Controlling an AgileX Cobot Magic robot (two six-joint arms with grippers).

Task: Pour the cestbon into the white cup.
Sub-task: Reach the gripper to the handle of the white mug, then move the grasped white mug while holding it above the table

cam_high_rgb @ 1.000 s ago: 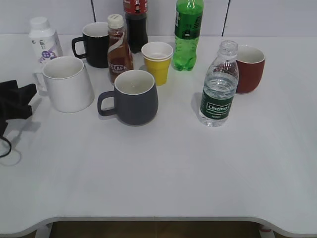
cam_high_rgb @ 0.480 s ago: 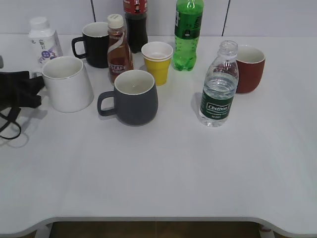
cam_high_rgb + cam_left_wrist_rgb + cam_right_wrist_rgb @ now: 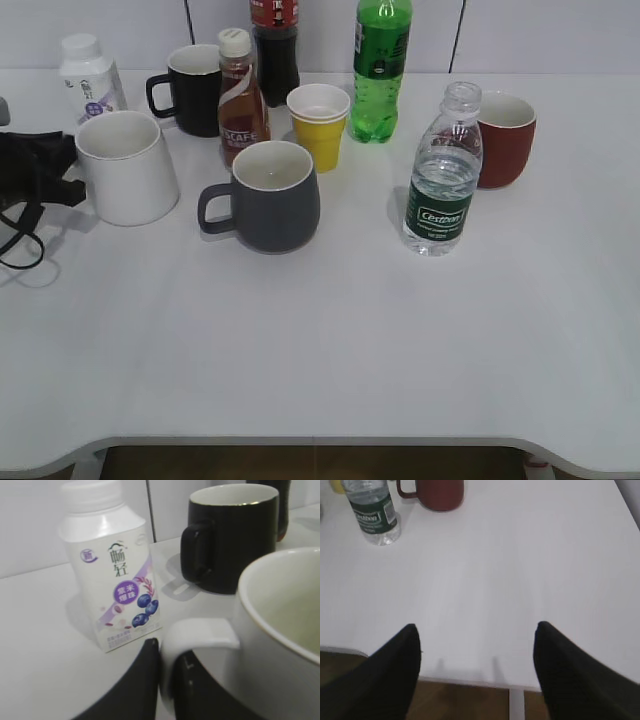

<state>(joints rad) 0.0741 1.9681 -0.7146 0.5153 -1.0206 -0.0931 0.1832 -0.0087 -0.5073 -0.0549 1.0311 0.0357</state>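
At the worktop's [image 3: 330, 340] left edge, the left end effector [image 3: 165, 690] grips the white cup's [image 3: 125, 165] handle; the right end effector [image 3: 476, 672] is spread wide, well apart from the cestbon [image 3: 440, 175].

White table [image 3: 330, 340] with a smooth matte top fills most of the exterior view; its near edge is rounded at both front corners. Behind the far edge stands a white panelled wall [image 3: 560, 35], divided by dark vertical seams. Below the near edge, a brown floor [image 3: 465, 702] shows, with a pale table leg [image 3: 516, 705] visible. Lighting is even, casting soft, faint shadows.
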